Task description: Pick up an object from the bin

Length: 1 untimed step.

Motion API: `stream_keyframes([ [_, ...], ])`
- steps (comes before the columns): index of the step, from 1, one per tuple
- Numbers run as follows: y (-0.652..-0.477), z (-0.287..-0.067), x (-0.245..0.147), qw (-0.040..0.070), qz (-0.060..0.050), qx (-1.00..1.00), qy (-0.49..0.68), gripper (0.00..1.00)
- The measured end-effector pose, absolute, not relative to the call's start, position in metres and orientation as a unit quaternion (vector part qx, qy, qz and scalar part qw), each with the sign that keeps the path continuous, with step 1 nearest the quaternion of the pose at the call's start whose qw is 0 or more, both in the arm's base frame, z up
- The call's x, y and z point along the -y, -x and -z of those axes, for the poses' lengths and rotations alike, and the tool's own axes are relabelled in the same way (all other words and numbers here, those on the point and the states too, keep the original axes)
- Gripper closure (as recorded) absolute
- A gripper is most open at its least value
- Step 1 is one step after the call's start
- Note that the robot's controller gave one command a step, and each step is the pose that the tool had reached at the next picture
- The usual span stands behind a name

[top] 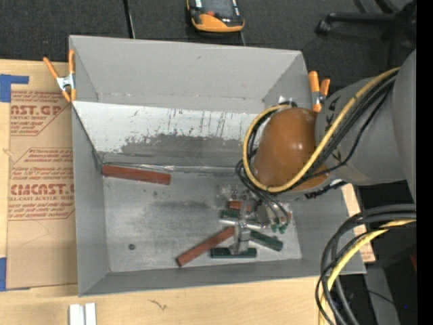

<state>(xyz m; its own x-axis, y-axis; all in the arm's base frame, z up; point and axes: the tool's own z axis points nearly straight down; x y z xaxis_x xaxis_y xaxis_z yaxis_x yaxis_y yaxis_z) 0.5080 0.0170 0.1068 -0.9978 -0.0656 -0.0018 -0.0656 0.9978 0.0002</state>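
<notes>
Places gripper [241,233] in the bin's [183,70] lower right corner (open or closed: cannot tell). Finds it over a small heap [276,227], nearest a red-brown stick [201,247] and a dark green bar [233,252].

Grey bin [88,215] — orange-capped wrist [287,147] low over a red-brown stick [203,247] and dark green bars [233,252], front right

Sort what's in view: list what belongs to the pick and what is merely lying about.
Job in hand: gripper, low right in the grey bin; slanted red-brown bar and dark green pieces right beside it.
Lying about: second red-brown bar by the back wall, left; orange-and-black device outside the bin.
</notes>
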Motion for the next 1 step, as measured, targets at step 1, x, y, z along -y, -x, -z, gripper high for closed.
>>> stream_keyframes([
  [1,-0.5006,-0.1174,0.0099,0.0,0.0,-0.996,0.086,0.0],
])
